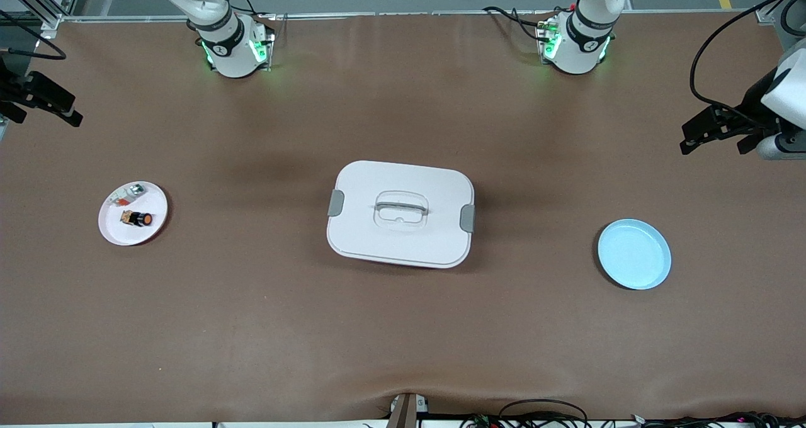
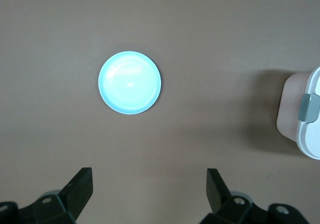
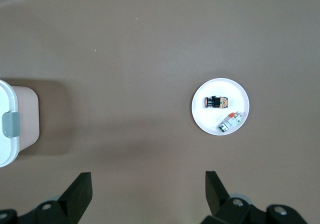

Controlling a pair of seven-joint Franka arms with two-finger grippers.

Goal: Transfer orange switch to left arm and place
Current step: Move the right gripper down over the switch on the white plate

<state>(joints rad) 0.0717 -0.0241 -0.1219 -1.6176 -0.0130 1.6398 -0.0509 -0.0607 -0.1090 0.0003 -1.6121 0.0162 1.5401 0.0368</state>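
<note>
The orange switch (image 1: 137, 218) (image 3: 216, 102), a small black block with a round orange cap, lies on a pale pink plate (image 1: 113, 233) (image 3: 200, 119) toward the right arm's end of the table. The white lidded box (image 1: 400, 214) (image 2: 312, 114) (image 3: 7, 129) stands in the middle of the table. My right gripper (image 1: 50, 110) (image 3: 148, 178) hangs open and empty, high over the table's edge at its own end, apart from the pink plate. My left gripper (image 1: 689, 138) (image 2: 148, 176) is also open and empty, high over the table at the left arm's end.
A small silver-white part with a red bit (image 1: 131, 193) (image 3: 232, 121) shares the pink plate with the switch. An empty light blue plate (image 1: 634, 253) (image 2: 129, 82) sits toward the left arm's end. Cables run along the table edge nearest the front camera.
</note>
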